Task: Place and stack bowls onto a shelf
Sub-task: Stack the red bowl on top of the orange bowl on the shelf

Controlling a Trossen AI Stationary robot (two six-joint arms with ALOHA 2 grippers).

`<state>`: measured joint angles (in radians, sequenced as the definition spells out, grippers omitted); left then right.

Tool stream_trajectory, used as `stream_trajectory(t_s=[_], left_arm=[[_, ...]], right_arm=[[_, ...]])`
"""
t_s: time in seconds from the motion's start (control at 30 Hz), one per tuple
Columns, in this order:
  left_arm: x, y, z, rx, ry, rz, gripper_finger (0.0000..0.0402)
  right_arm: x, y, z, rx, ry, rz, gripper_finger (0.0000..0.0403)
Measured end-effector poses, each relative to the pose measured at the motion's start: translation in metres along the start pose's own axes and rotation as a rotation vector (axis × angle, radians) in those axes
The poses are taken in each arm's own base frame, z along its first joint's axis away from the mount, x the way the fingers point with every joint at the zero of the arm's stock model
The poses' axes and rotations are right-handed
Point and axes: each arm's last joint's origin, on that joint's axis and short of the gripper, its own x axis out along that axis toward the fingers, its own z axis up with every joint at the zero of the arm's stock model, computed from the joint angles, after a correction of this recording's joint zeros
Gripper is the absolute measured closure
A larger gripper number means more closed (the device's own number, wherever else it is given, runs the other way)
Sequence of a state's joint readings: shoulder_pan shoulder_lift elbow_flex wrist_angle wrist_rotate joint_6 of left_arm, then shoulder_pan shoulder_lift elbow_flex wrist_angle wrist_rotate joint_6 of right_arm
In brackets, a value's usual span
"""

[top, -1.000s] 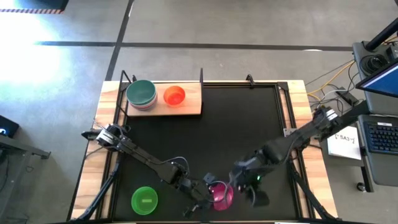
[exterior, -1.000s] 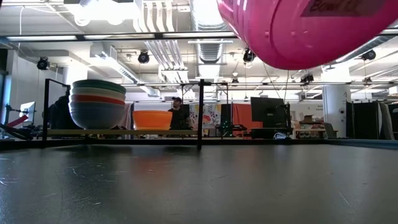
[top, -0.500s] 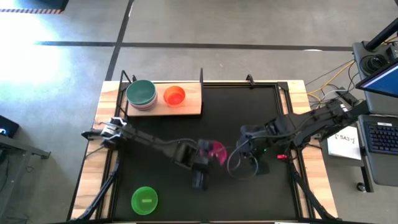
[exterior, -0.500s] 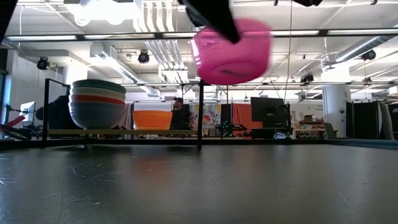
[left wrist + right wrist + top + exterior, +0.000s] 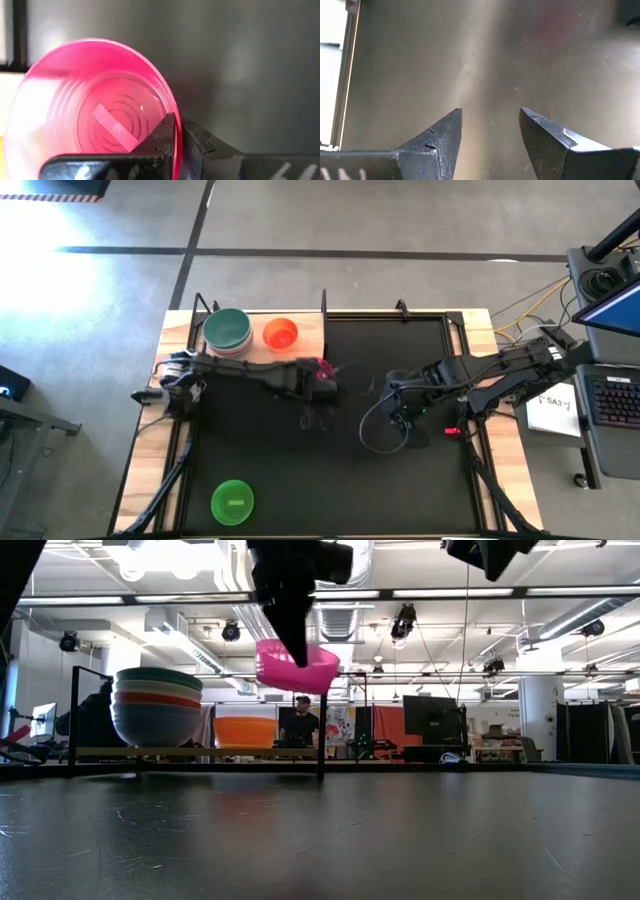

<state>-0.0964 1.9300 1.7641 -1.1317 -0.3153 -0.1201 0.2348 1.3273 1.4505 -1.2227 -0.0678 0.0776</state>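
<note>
Pinching the magenta bowl's (image 5: 95, 105) rim, the left gripper (image 5: 177, 135) holds it aloft beside the shelf (image 5: 300, 352).

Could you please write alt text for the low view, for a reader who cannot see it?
The left gripper holds a magenta bowl by its rim in the air above the black mat. Behind, a light-wood shelf carries a stack of larger bowls and an orange bowl.

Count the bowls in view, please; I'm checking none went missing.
7: four stacked on the shelf, teal bowl topmost; orange bowl beside them; magenta bowl held aloft; green bowl on the mat.
</note>
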Motion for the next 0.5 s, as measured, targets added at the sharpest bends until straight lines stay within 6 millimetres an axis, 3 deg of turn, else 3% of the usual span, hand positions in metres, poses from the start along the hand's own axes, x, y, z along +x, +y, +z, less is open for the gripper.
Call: stream_trajectory(t_s=[0.33,0.5], left_arm=[[-0.029,0.054,-0.042,-0.139,-0.017,0.162,0.0401],[-0.012,0.096,-0.06,-0.33,-0.078,0.218,0.0401]], right_arm=[[0.021,-0.002,-0.013,-0.016,0.085,-0.006,0.0216],[0.029,-0.004,-0.017,-0.031,0.096,-0.007,0.0216]])
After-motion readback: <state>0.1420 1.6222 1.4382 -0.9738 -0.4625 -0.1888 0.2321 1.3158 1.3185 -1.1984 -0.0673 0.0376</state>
